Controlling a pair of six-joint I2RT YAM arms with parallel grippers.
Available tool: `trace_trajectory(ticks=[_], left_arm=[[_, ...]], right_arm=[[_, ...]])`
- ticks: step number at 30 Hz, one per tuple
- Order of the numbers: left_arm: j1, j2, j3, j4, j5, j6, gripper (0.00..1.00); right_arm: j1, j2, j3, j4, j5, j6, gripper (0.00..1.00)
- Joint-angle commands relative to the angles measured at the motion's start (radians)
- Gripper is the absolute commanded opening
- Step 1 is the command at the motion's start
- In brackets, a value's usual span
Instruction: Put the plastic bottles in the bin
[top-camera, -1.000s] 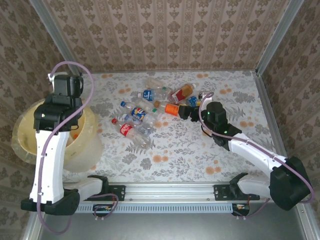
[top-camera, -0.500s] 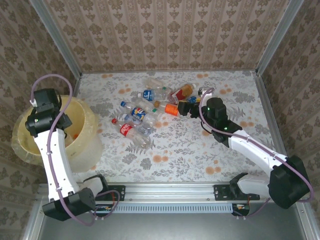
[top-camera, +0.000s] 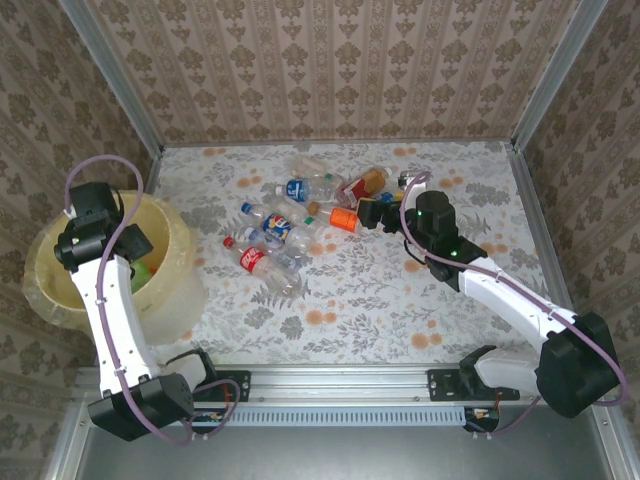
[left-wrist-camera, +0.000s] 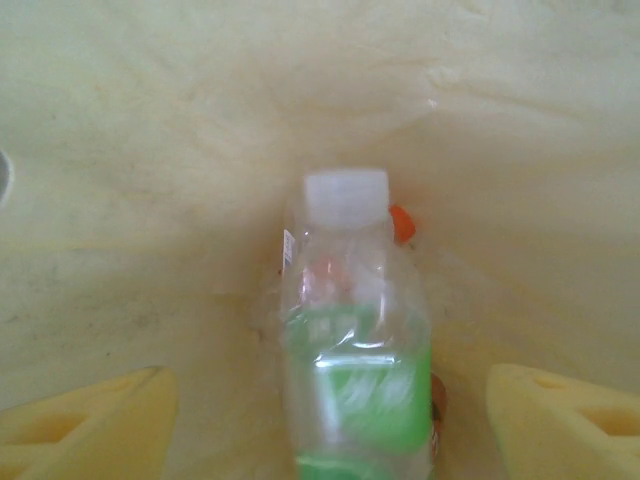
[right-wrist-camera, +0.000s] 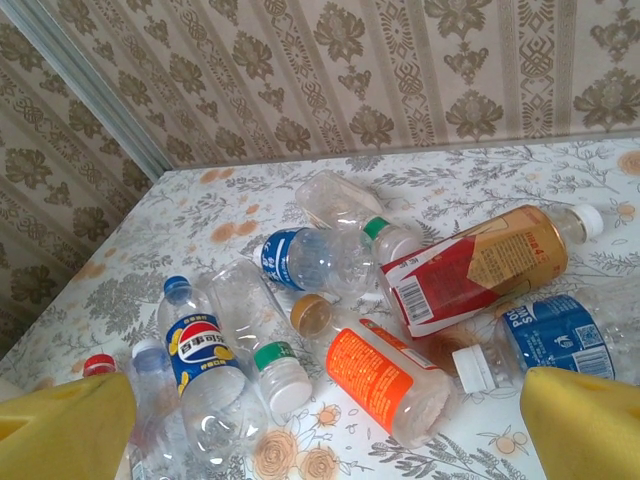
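Pale-yellow bin (left-wrist-camera: 200, 120): we see a clear, crinkled green-labelled bottle (left-wrist-camera: 355, 340) inside.
Our left gripper (left-wrist-camera: 325, 420) straddles it wide open, holding nothing.

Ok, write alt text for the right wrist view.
A heap of plastic bottles lies on a floral-patterned table, an orange-labelled bottle nearest the camera. The right gripper is open and holds nothing, its yellow fingers at the bottom corners. Patterned wallpaper stands behind.
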Motion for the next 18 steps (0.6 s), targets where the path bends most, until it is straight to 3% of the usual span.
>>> trace_trajectory(ticks=[1, 8, 18], left_arm=[[0.008, 0.003, 0.001, 0.005, 0.009, -0.008, 0.85], [0.006, -0.028, 0.014, 0.018, 0.023, 0.009, 0.91], [-0.035, -0.137, 0.080, 0.061, 0.137, 0.003, 0.98]], right_arm=[[-0.007, -0.018, 0.018, -0.006, -0.012, -0.008, 1.00], [-0.010, -0.014, 0.014, -0.002, -0.012, 0.001, 1.00], [-0.012, -0.026, -0.003, 0.002, 0.002, 0.017, 1.00]])
